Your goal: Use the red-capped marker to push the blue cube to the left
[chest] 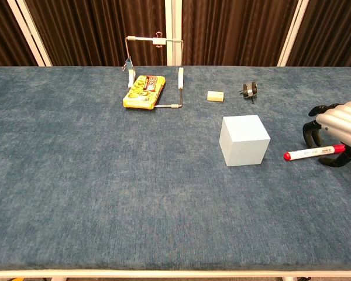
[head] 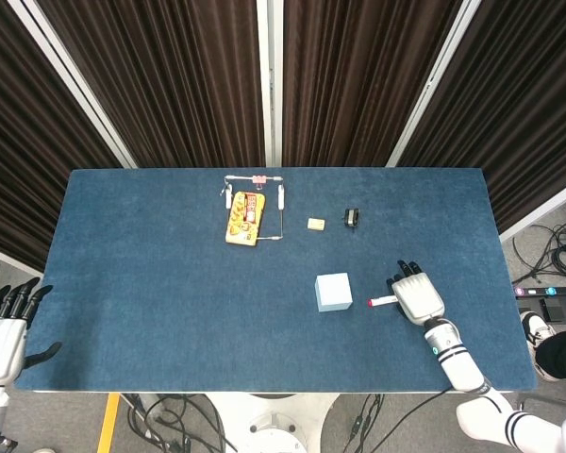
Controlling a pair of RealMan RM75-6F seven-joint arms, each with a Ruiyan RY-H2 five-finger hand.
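The pale blue cube stands on the blue table, right of centre. Just to its right the red-capped marker lies flat, one red end pointing at the cube with a small gap between them. My right hand hovers over the marker's right half, its fingers curved down on the far side and its thumb on the near side, straddling the marker without closing on it. That half of the marker is partly hidden. My left hand hangs off the table's front left corner, fingers apart and holding nothing.
A yellow box lies at the back centre inside a thin wire frame. A small beige block and a black clip sit behind the cube.
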